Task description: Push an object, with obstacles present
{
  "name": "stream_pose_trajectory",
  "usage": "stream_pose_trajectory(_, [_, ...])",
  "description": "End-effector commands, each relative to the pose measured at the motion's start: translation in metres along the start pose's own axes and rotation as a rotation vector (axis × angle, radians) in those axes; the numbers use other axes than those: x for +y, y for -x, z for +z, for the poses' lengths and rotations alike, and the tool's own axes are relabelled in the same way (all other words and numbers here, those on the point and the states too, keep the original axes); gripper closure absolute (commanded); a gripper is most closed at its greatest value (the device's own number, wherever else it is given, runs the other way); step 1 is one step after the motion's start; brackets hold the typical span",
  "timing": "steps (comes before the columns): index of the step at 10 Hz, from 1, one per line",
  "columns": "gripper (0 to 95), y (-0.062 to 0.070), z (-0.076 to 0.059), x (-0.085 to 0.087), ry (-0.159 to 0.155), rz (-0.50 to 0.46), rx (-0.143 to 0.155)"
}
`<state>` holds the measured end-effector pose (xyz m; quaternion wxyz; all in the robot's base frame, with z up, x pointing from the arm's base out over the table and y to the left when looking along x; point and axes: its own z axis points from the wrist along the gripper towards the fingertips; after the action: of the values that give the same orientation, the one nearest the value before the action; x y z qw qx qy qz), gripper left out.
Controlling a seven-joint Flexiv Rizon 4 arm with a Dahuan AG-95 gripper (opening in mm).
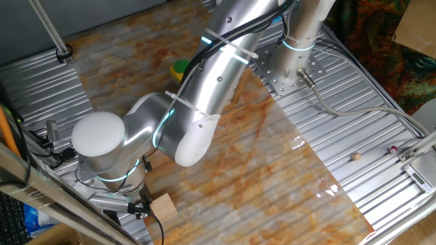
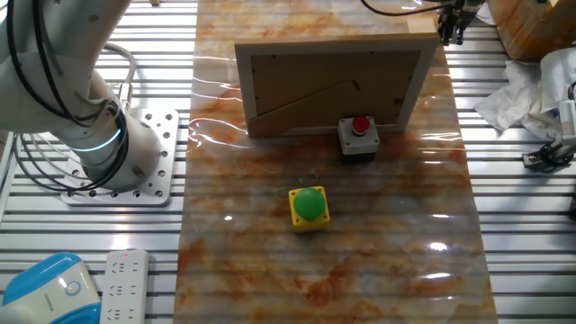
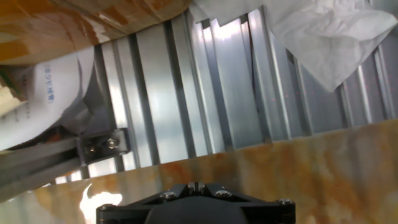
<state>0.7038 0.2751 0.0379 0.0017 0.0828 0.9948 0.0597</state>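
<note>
The gripper (image 1: 141, 208) hangs low over the far left corner of the mat (image 1: 272, 177), as seen from the arm's base. Its dark fingers are closed together. In the hand view the gripper's black fingers show at the bottom edge, with their tips together, above the mat's edge and the table (image 3: 174, 106) beyond it.

The cube (image 1: 163, 206) sits just beside the gripper at that same corner, close to the mat's edge. Whether the fingers touch it cannot be told. In the other fixed view the gripper (image 2: 450, 34) shows at the corner behind the panel, and the cube cannot be made out there.

The panel (image 2: 333, 85) stands on its long edge across the far end of the mat, leaning a little, with its brown back and prop facing that camera. The grey box (image 2: 358, 137) stands against the panel's foot, towards its right end. The yellow box (image 2: 310, 207) stands alone near the middle of the mat, well apart from both.

Crumpled white paper (image 3: 329, 31) lies on the table past the mat's right edge, near the gripper's corner.
</note>
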Motion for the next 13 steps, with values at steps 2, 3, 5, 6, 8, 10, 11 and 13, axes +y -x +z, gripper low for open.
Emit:
stream_pose_trajectory(2, [95.0,-0.004,0.004,0.002,-0.003,0.006,-0.003])
stream_pose_trajectory(3, [95.0,-0.008,0.005,0.002,-0.003,0.005,-0.007])
stream_pose_trajectory(5, [95.0,-0.015,0.005,0.000,0.001,0.005,-0.017])
stream_pose_trajectory(6, [95.0,-0.017,0.004,0.000,0.001,0.007,-0.010])
stream_pose_trajectory(8, [95.0,-0.024,0.002,0.000,0.000,0.009,-0.012])
stream_pose_trajectory(10, [95.0,-0.036,0.005,-0.003,-0.004,0.005,-0.014])
stream_pose_trajectory(11, [95.0,-0.040,0.005,-0.004,-0.004,0.003,-0.016])
stream_pose_trajectory(13, [95.0,-0.050,0.000,-0.006,-0.003,0.006,-0.014])
